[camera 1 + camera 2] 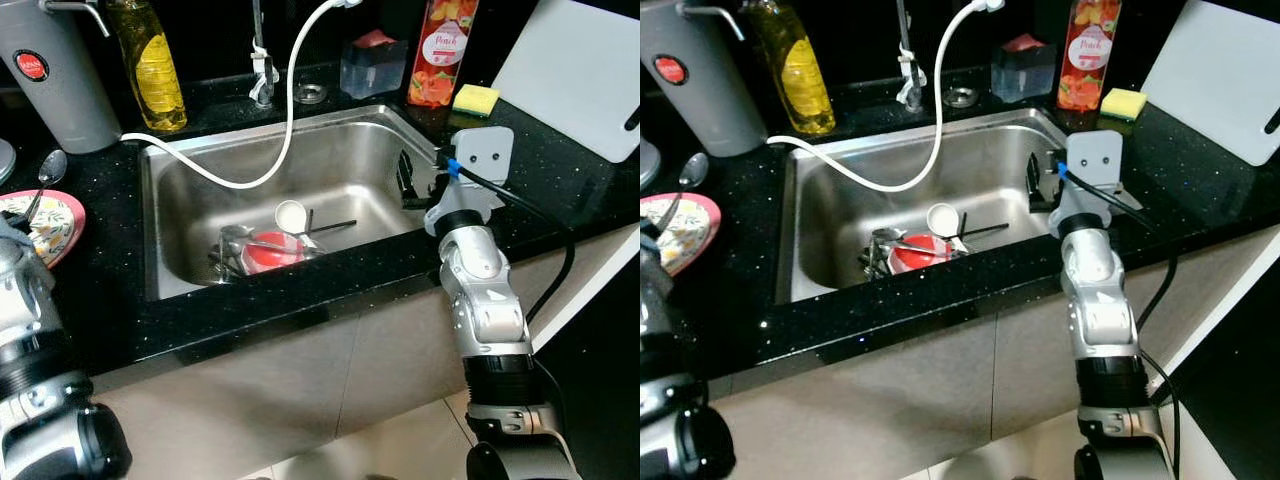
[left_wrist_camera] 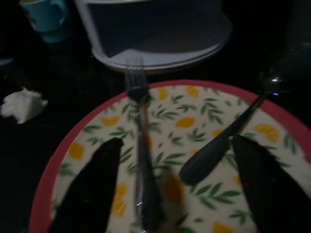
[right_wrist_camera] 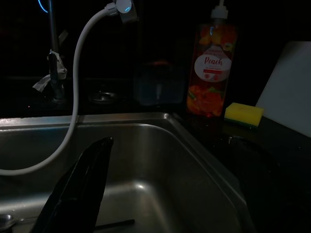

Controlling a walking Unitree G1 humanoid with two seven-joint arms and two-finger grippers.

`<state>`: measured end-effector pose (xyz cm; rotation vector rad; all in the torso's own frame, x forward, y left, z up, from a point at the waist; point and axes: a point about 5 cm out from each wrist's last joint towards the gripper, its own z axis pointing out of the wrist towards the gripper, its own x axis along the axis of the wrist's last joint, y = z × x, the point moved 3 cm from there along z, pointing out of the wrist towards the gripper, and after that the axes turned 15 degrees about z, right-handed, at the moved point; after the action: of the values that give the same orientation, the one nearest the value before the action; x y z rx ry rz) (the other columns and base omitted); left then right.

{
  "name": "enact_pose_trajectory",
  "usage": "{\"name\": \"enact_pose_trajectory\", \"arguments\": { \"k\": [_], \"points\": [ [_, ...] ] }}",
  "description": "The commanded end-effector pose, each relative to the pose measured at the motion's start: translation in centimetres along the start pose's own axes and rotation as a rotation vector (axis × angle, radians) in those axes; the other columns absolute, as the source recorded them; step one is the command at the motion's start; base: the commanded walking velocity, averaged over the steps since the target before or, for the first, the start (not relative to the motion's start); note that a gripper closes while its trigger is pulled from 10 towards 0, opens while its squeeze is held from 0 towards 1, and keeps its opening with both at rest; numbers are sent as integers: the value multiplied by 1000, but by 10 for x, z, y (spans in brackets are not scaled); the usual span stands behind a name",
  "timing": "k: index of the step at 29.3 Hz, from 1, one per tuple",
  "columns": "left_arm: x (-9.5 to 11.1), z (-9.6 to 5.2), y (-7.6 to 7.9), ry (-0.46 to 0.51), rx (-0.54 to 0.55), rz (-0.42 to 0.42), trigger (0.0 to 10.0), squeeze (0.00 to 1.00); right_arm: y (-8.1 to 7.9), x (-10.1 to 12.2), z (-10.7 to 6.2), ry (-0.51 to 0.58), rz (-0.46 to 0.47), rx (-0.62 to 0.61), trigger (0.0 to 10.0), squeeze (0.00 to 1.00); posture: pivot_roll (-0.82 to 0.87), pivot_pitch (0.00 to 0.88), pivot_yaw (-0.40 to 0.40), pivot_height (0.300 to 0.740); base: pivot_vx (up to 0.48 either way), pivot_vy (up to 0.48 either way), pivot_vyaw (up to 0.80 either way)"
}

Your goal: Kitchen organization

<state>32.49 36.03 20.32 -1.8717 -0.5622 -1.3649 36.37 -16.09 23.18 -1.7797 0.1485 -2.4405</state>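
On the left counter lies a red-rimmed plate with a lemon print (image 2: 194,121) (image 1: 58,228). A fork (image 2: 141,145) and a dark spoon (image 2: 228,136) rest on it. My left gripper (image 2: 175,194) hovers just above the plate, open, one finger on each side of the cutlery. In the steel sink (image 1: 350,160) sit a red bowl (image 1: 270,255), a white cup (image 1: 290,215) and some utensils. At the sink's right wall my right gripper (image 1: 408,182) hangs open and holds nothing; one finger (image 3: 80,189) shows over the basin.
A white hose (image 1: 285,130) loops into the sink. Behind the sink stand a yellow bottle (image 1: 150,60), grey jug (image 1: 55,70), clear box (image 1: 372,62), peach bottle (image 1: 440,50), sponge (image 1: 475,98) and white cutting board (image 1: 575,70). A teal mug (image 2: 46,17) and crumpled tissue (image 2: 22,104) lie beyond the plate.
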Motion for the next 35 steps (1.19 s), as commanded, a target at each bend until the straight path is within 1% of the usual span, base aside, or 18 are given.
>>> {"name": "enact_pose_trajectory", "arguments": {
  "k": [1,2,3,4,7,14,16,19,21,22,25,26,29,31,32,33,34,35],
  "points": [
    [1,5,-6,-7,30,36,10000,1000,1,-1,-1,-2,4,-1,10000,0,13,0,25,740,0,0,0],
    [1,10,-5,-16,40,70,10000,129,0,-1,-2,-3,7,-3,10000,0,14,0,27,740,0,0,0],
    [1,10,-5,-16,40,70,10000,129,0,-1,-2,-3,7,-3,10000,0,14,0,27,740,0,0,0],
    [1,15,-7,-23,57,96,10000,0,0,-2,-2,-4,8,-3,10000,0,12,0,31,740,0,0,0],
    [4,25,-9,-30,87,128,10000,0,-2,-3,-4,-8,11,-3,10000,0,9,0,34,740,0,0,0],
    [5,34,-12,-47,103,115,10000,0,0,-4,-7,-9,12,-17,10000,0,-11,0,46,740,0,0,0],
    [3,37,-17,-65,117,57,10000,0,1,-4,-8,-11,11,-20,10000,0,-9,0,44,740,0,0,0],
    [-6,41,-20,-130,104,-106,10000,0,1,-4,-9,-12,10,-18,10000,0,-14,0,47,740,0,0,0],
    [-10,43,-21,-153,97,-182,10000,0,1,-4,-10,-14,10,-17,10000,0,-14,0,45,740,0,0,0],
    [-10,43,-21,-153,97,-182,10000,0,1,-4,-10,-14,10,-17,10000,0,-14,0,45,740,0,0,0],
    [-18,46,-27,-219,105,-315,10000,0,1,-4,-11,-18,10,-20,10000,0,-11,0,48,740,0,0,0],
    [-19,47,-27,-232,102,-326,10000,0,1,-5,-12,-19,9,-20,10000,0,-11,0,49,740,0,0,0],
    [-21,48,-28,-245,101,-327,10000,0,1,-6,-14,-23,9,-23,10000,0,-10,0,51,740,0,0,0],
    [-22,49,-31,-256,117,-298,10000,0,1,-7,-15,-28,11,-27,10000,0,-8,0,54,740,0,0,0],
    [-21,49,-33,-247,129,-265,10000,0,1,-6,-16,-29,10,-26,10000,0,-9,0,56,740,0,0,0],
    [-21,49,-33,-247,129,-265,10000,0,1,-6,-16,-29,10,-26,10000,0,-9,0,56,740,0,0,0],
    [-16,49,-38,-212,153,-201,10000,0,1,-7,-17,-32,10,-26,10000,0,-5,0,57,740,0,0,0],
    [-12,50,-40,-190,164,-173,10000,0,2,-8,-18,-37,10,-30,10000,0,-4,0,57,740,0,0,0]
  ]
}}
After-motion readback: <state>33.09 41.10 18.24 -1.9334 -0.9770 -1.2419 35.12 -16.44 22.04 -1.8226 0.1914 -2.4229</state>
